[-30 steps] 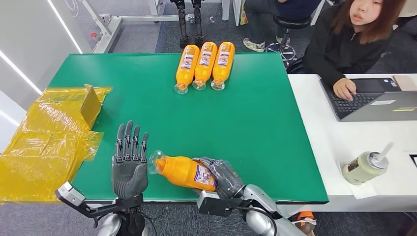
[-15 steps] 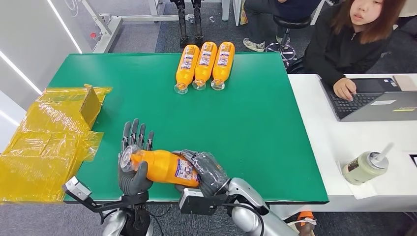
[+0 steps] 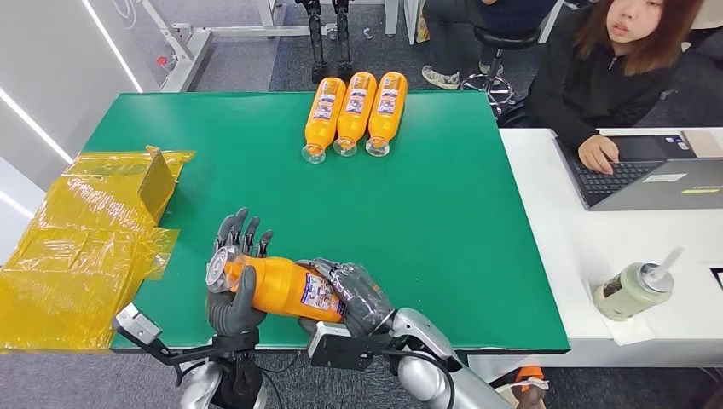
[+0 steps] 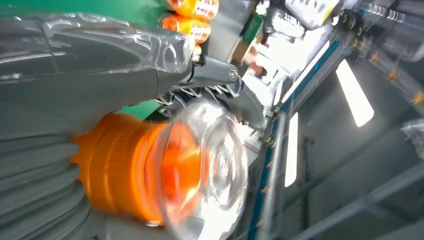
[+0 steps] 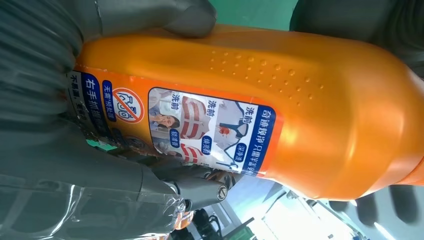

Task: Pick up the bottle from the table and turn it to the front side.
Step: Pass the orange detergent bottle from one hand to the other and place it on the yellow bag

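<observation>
We hold the orange bottle (image 3: 286, 287) on its side above the near edge of the green table (image 3: 443, 221), clear cap end toward our left. Our right hand (image 3: 354, 294) grips the labelled end, fingers wrapped around the body; in the right wrist view the thumb (image 5: 165, 12) presses on the bottle (image 5: 280, 115) above a label with blue-and-white panels and a red prohibition mark. Our left hand (image 3: 232, 294) cups the cap end, thumb curled over the neck and fingertips (image 3: 247, 230) standing up behind it. The left wrist view shows the transparent cap (image 4: 217, 167) close up, blurred, with the orange neck seated against the palm. Three more orange bottles (image 3: 355, 112) lie side by side at the far edge of the table, caps toward us. Yellow plastic sheeting (image 3: 81, 247) drapes off the table's left side. A person (image 3: 610, 72) sits at the adjoining white desk (image 3: 563, 256), one hand on a laptop (image 3: 652, 175); a lidded cup with a straw (image 3: 638, 285) stands nearer us.
</observation>
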`<control>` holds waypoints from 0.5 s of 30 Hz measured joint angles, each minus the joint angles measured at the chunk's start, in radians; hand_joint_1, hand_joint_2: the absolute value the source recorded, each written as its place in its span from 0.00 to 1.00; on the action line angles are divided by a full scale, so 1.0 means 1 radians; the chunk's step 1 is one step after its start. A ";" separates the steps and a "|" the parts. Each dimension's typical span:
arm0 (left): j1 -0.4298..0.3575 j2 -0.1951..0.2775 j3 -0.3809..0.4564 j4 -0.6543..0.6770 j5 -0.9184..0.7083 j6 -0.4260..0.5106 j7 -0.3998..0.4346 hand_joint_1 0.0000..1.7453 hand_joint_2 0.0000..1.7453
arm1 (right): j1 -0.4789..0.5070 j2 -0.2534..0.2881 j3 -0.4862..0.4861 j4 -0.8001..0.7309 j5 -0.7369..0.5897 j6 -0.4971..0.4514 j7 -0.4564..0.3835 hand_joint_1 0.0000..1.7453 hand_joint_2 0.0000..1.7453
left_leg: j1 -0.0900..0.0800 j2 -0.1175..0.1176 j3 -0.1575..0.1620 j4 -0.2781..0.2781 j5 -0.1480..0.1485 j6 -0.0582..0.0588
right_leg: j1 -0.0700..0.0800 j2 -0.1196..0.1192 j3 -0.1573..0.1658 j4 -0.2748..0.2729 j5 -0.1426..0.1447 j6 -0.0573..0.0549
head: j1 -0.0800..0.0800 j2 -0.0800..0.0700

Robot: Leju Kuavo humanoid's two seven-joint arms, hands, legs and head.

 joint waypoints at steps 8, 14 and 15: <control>0.012 0.001 0.001 -0.006 -0.007 0.009 0.000 1.00 1.00 | -0.001 0.001 0.000 0.016 0.010 0.009 -0.011 0.98 1.00 | 0.000 0.000 0.000 0.000 0.000 0.000 | 0.000 0.000 0.000 0.000 0.000 0.000 | 0.000 0.000; 0.015 0.001 0.004 -0.007 -0.007 0.010 0.000 1.00 1.00 | -0.003 0.005 0.000 0.025 0.013 0.010 -0.013 0.95 1.00 | 0.000 0.000 0.000 0.000 0.000 0.000 | 0.000 0.000 0.000 0.000 0.000 0.000 | 0.000 0.000; 0.016 0.001 0.005 -0.008 -0.007 0.010 0.000 1.00 1.00 | -0.004 0.006 0.000 0.026 0.012 0.012 -0.013 0.90 1.00 | 0.000 0.000 0.000 0.000 0.000 0.000 | 0.000 0.000 0.000 0.000 0.000 0.000 | 0.000 0.000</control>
